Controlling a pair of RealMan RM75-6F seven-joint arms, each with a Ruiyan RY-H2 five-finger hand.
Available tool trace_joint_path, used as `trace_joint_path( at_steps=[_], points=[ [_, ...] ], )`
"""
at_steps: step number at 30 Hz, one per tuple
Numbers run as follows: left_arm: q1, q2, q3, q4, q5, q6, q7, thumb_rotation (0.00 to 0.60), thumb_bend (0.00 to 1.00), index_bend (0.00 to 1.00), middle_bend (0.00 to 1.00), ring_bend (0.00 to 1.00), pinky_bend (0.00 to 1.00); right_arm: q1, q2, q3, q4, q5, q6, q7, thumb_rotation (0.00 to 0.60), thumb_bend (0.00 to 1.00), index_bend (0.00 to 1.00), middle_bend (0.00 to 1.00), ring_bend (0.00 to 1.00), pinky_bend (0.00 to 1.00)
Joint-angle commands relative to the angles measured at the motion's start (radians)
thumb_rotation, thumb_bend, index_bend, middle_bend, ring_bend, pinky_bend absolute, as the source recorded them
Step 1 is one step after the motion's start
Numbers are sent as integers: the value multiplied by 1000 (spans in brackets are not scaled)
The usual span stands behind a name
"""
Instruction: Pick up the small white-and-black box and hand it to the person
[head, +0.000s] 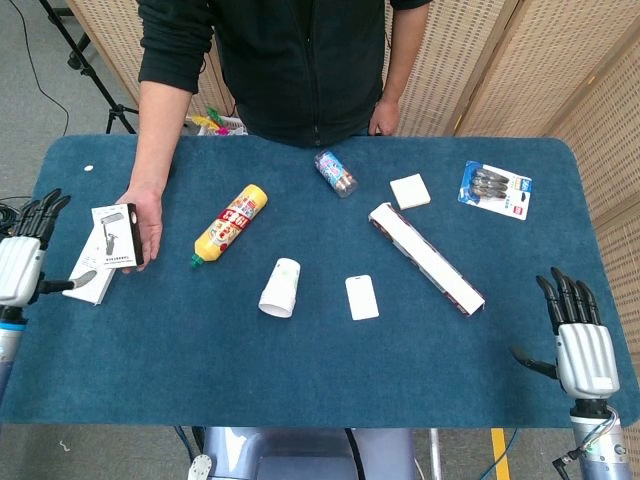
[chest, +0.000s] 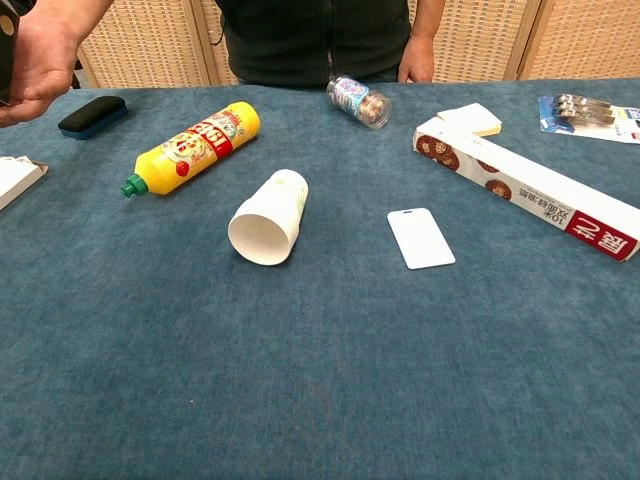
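The small white-and-black box (head: 117, 236) is in the person's hand (head: 148, 222) above the table's left side. In the chest view only its black edge (chest: 8, 50) shows at the top left corner, beside the person's hand (chest: 42, 55). My left hand (head: 22, 265) hangs at the table's far left edge, apart from the box, fingers spread and holding nothing. My right hand (head: 582, 342) stays at the near right corner, fingers straight and apart, holding nothing. Neither of my hands shows in the chest view.
A second white box (head: 88, 282) lies flat between my left hand and the person's hand. On the blue table (head: 200, 370) lie a yellow bottle (head: 231, 224), a tipped paper cup (head: 281, 288), a white card (head: 361, 297), a long box (head: 425, 258), a small jar (head: 335, 172) and a black eraser (chest: 92, 115).
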Motion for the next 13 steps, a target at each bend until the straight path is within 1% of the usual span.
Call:
trace_joint_path(
  at_steps=[1,7,9,13],
  points=[
    [37,39,18,-39,3,26,-6,600,0,0,0,0,0,0,0,-1,0,-1,-1,-1,600,0,4,0,0,0],
    [88,84,57,-121,-21,15,41,600,0,0,0,0,0,0,0,-3,-3,-6,1,-2,600,0,4,0,0,0],
    [109,91,70,-146,-39,15,88,600,0,0,0,0,0,0,-1,-2,-3,-7,1,-2,600,0,4,0,0,0],
    [153,79,84,-197,-86,40,232,600,0,0,0,0,0,-1,-1,-1,-1,-8,5,-3,600,0,4,0,0,0]
  ],
)
